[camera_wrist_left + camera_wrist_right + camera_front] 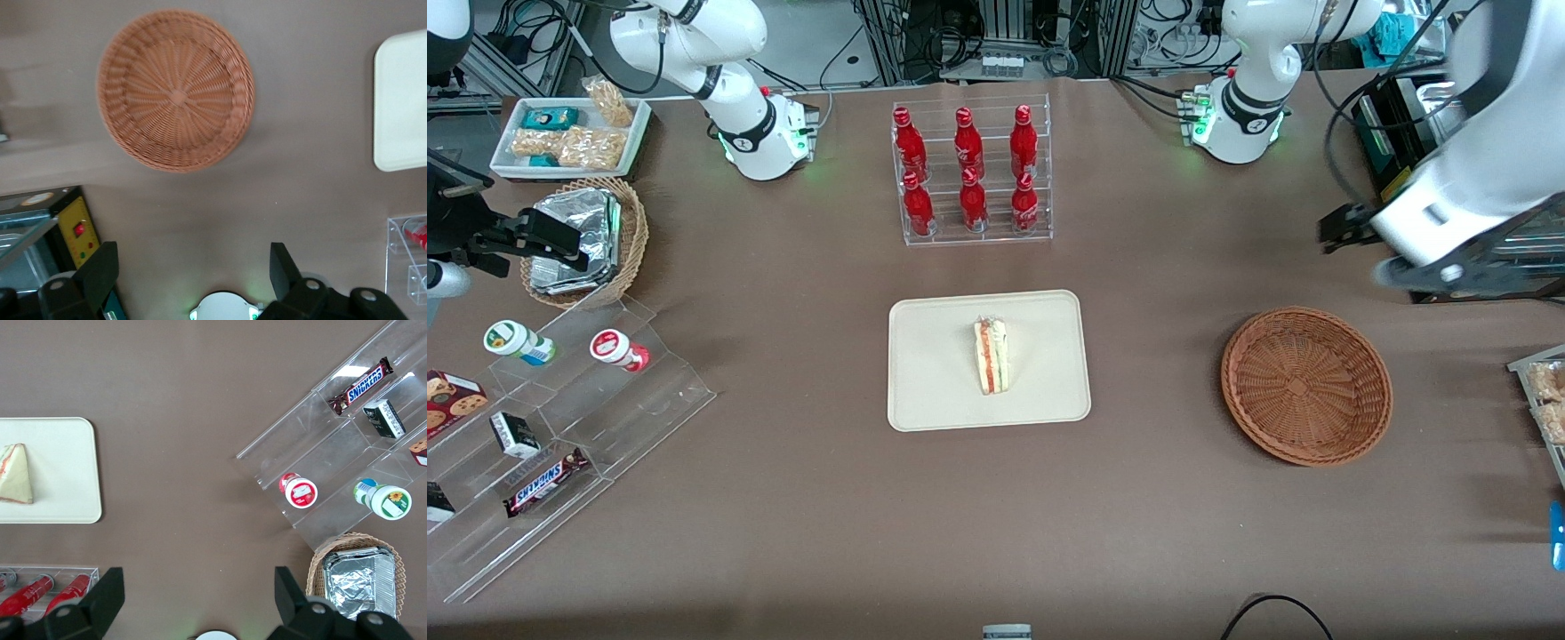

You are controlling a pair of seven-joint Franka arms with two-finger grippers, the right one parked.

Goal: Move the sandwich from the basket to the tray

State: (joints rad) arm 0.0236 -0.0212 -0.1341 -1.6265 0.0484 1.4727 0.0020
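The sandwich [991, 357], a pale wedge with red and green layers, lies on its side in the middle of the cream tray [934, 391], also seen in the right wrist view as sandwich [15, 475] on tray [67, 487]. The reddish-brown wicker basket [1305, 385] sits empty toward the working arm's end of the table. My gripper [1343, 229] hangs high above the table, farther from the front camera than the basket. In the left wrist view the gripper [192, 257] is open with nothing between its fingers [100, 270], and the basket [175, 90] and a tray corner [400, 100] show below.
A clear rack of red bottles [971, 173] stands farther from the front camera than the tray. A black appliance with a yellow panel [73, 230] stands near my gripper. Toward the parked arm's end are a tan basket of foil packs [587, 240] and a stepped acrylic display [560, 427].
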